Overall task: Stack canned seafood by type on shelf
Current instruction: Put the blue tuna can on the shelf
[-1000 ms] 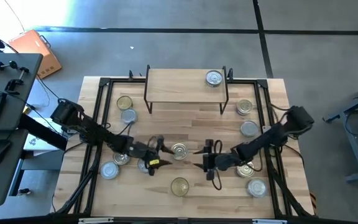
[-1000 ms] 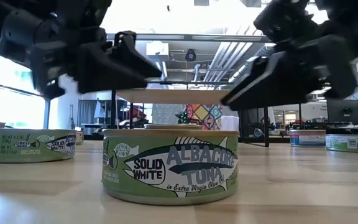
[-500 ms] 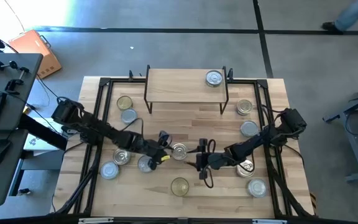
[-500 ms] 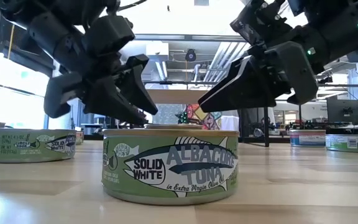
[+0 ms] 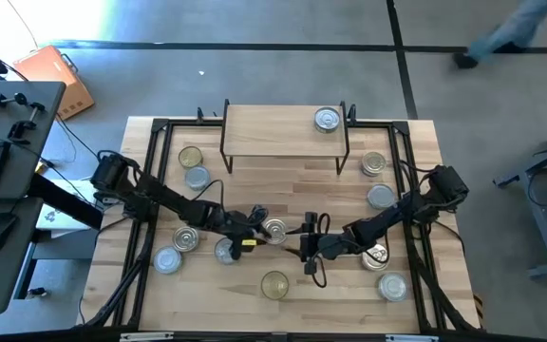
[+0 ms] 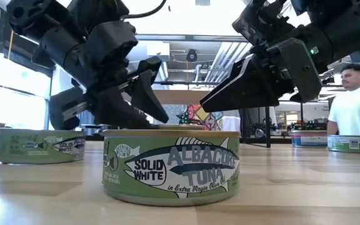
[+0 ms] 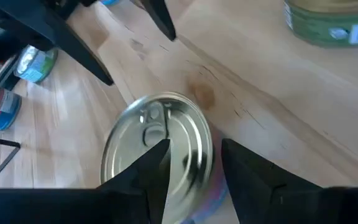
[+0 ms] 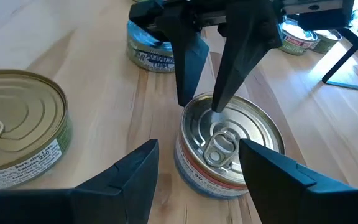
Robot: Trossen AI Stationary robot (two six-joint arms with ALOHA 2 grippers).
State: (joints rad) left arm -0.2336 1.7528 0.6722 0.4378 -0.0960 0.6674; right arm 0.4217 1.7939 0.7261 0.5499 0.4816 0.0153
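Note:
A silver pull-ring tin (image 5: 275,229) stands on the tabletop's middle, between both grippers. My left gripper (image 5: 257,228) is open at the tin's left side and slants down onto it. One of its fingers (image 8: 218,99) is over the lid and the other (image 8: 185,81) is outside the rim. My right gripper (image 5: 306,245) is open just right of the tin (image 8: 229,146), with its fingers short of it on either side. The shelf (image 5: 283,138) stands at the far edge with one tin (image 5: 327,119) on it. My left gripper (image 7: 194,144) straddles the rim of the pull-ring tin on its left side. One fingertip stands at the lid (image 8: 222,121) beside the ring, and the other stands outside the wall. The fingers slant down from the table's left. Whether they touch the tin, I cannot tell.
Several tins stand left of the middle (image 5: 186,239) and several to the right (image 5: 380,197). A gold-topped albacore tin (image 6: 170,165) stands near the front edge. Black frame rails (image 5: 150,190) run along the table's sides. A person (image 6: 355,106) is in the room beyond.
My left gripper has gone toward the table's right and down onto the pull-ring tin, tipping more steeply. Its fingers have drawn closer together.

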